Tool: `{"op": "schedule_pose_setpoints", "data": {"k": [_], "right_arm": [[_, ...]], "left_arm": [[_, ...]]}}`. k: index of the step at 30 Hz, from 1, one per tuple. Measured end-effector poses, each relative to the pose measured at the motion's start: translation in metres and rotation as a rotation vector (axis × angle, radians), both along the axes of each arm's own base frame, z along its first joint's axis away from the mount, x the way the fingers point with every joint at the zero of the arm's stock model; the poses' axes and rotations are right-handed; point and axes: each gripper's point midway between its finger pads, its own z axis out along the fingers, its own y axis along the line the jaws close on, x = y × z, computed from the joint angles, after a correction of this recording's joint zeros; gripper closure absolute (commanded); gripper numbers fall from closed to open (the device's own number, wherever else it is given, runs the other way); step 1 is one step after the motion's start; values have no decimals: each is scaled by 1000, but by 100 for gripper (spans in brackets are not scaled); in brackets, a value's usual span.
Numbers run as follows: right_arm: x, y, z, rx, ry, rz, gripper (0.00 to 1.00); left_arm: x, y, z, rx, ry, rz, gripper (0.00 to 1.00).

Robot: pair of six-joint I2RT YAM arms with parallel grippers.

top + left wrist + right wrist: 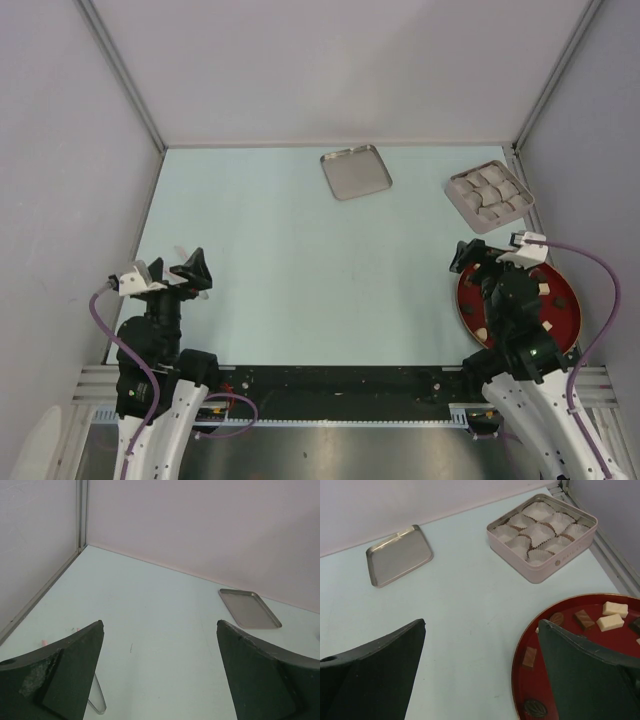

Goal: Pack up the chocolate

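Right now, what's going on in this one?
Nothing is being handled yet. Both arms sit at the near edge of the table, with the left gripper and the right gripper open and empty. The chocolates lie loose on the red plate by the right gripper. The pink tin at the far right holds only empty paper cups, and a flat metal tray lies to its left. Packing has not started.

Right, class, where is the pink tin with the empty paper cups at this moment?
In the top view the pink tin sits at the far right, towards the back corner, just beyond the red plate and right of the metal lid.
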Motion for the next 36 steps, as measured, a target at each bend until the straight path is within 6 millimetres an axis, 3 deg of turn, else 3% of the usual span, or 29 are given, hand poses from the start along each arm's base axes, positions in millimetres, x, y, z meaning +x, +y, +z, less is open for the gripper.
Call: {"op": "schedule_pose_setpoints", "data": {"k": [9,16,20,30,36], "right_arm": [[15,7,-36,19,187,-13,0],[34,8,-94,87,500,-32,0],[34,0,-122,178,650,-79,0],[40,-41,-136,330,743,-197,0],[43,-36,-162,357,853,-182,0]], "left_arm": [[0,-1,-10,-16,40,-3,0],[-2,-2,-19,-37,73,-4,0],[-5,-2,-22,-51,94,-5,0],[-9,-2,-32,-73,140,-6,0],[-9,-2,-33,-75,144,-7,0]]}}
